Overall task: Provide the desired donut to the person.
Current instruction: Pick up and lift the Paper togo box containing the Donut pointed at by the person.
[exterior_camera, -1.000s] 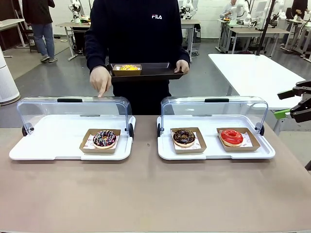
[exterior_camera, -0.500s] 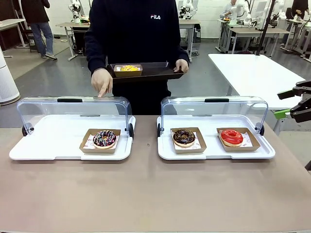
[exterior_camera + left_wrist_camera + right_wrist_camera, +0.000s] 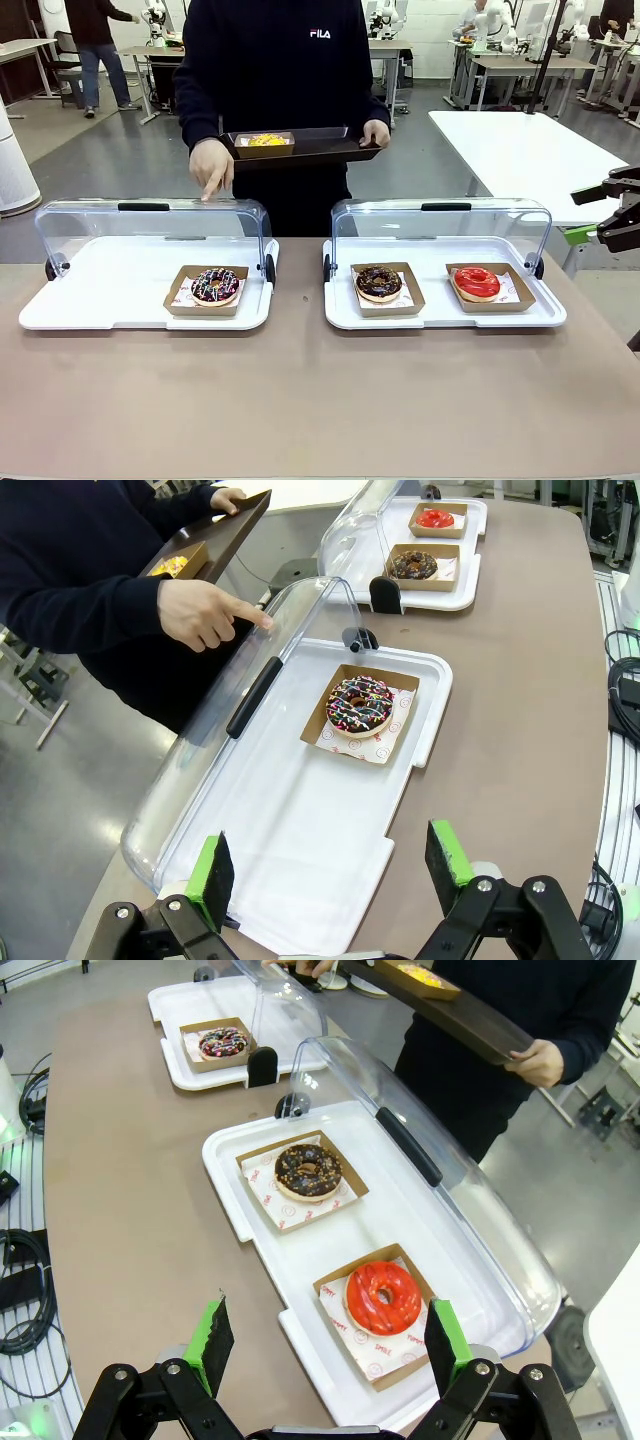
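the person [image 3: 280, 60] points a finger [image 3: 262, 620] at the left cover [image 3: 250, 695], just behind the sprinkled donut [image 3: 360, 704] in its paper box, so that looks like the wanted one. their other arm holds a dark tray [image 3: 310, 150] out level, likely to receive it. the cover is tipped back, leaving the donut reachable. the robot's left hand [image 3: 330, 865] hangs spread wide and empty above that case's near end. the right hand [image 3: 325, 1345], also spread and empty, hovers by the red donut [image 3: 383, 1297].
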`<state>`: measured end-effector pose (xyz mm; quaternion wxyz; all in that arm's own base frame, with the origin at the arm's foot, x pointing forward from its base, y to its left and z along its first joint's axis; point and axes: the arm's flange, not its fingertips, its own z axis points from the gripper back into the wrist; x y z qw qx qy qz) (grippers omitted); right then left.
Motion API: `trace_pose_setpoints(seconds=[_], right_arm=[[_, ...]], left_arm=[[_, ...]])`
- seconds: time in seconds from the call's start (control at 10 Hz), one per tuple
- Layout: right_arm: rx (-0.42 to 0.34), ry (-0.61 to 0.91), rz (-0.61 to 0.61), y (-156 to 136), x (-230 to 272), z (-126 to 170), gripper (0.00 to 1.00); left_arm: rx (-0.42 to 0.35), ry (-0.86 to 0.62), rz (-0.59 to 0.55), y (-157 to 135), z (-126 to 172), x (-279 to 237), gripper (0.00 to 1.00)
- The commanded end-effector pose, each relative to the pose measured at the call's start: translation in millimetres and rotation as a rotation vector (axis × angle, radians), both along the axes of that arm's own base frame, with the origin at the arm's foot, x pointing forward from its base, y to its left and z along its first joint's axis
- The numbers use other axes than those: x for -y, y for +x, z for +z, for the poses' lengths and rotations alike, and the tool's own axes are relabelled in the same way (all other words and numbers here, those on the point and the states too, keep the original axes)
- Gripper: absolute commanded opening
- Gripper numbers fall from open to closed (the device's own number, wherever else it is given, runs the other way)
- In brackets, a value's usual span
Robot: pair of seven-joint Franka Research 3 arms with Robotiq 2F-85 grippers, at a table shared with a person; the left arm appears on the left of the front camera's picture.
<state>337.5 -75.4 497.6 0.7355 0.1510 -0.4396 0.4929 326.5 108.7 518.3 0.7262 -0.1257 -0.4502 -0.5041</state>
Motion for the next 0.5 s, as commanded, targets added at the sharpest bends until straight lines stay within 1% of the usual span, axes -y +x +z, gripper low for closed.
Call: trace_pose_setpoints(seconds=[0.0, 0.4], right_arm=[[0.019, 0.029, 0.015, 3.7, -0.7, -2.3, 1.00], [0.019, 0.029, 0.015, 3.7, -0.7, -2.3, 1.00]], left_arm=[[0.006, -0.001, 0.004, 0.0, 1.0, -0.8, 1.00], [0.006, -0.001, 0.004, 0.0, 1.0, -0.8, 1.00]])
